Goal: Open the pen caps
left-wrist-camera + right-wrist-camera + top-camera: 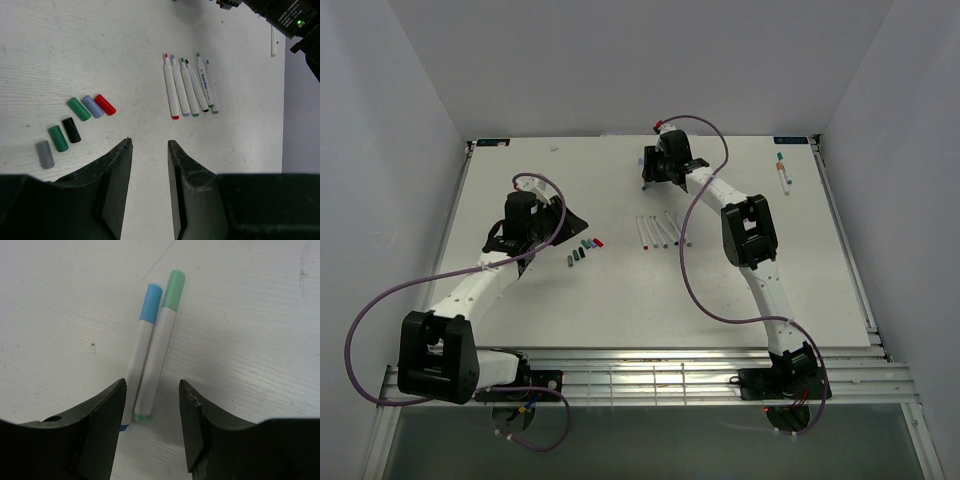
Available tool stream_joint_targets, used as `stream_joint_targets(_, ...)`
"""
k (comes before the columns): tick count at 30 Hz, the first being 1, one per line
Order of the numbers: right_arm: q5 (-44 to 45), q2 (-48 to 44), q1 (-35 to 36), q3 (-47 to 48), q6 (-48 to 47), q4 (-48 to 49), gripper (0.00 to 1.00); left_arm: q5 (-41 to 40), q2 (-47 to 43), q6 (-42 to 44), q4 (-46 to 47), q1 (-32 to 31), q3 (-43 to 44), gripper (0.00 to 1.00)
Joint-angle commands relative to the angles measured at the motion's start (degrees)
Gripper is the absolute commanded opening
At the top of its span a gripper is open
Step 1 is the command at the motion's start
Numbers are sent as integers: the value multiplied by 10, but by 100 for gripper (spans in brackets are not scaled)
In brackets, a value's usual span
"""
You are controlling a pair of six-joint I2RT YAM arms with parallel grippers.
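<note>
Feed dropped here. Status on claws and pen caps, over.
Left claw open, empty, near six loose caps. Right claw open over two capped pens: blue cap, green cap. Nothing blocking them.

White table [570, 310] with faint scuffs, boxed in by plain pale grey walls [620, 60] at back and both sides. Slotted metal rails [650, 378] along near edge; even, soft light, weak shadows.

The white table [620, 300] has six loose pen caps [71, 129] lying in a small bunch, with six open pens [188, 87] side by side near them. Farther back, two capped pens [157, 350] lie touching, one with a blue cap [150, 302] and one with a green cap [173, 290].
</note>
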Motion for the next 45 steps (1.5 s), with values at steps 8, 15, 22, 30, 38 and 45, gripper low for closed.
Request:
stream_joint_targets(8, 4, -17, -5, 6, 10, 13, 50, 8, -6, -2, 12, -2, -5, 45)
stream_joint_targets(15, -2, -5, -1, 6, 10, 10, 49, 11, 0, -3, 15, -2, -8, 45)
stream_joint_targets(22, 14, 12, 6, 20, 0, -18, 47, 9, -4, -2, 15, -2, -8, 45)
stream_joint_targets(30, 68, 17, 14, 21, -53, -48, 41, 12, 0, -4, 15, -2, -6, 45)
stream_joint_targets(38, 53, 35, 7, 49, -57, -93, 34, 10, -7, -2, 8, -3, -3, 45)
stream_joint_targets(45, 21, 39, -5, 50, -53, -114, 13, 17, -10, -8, 7, -2, -5, 45)
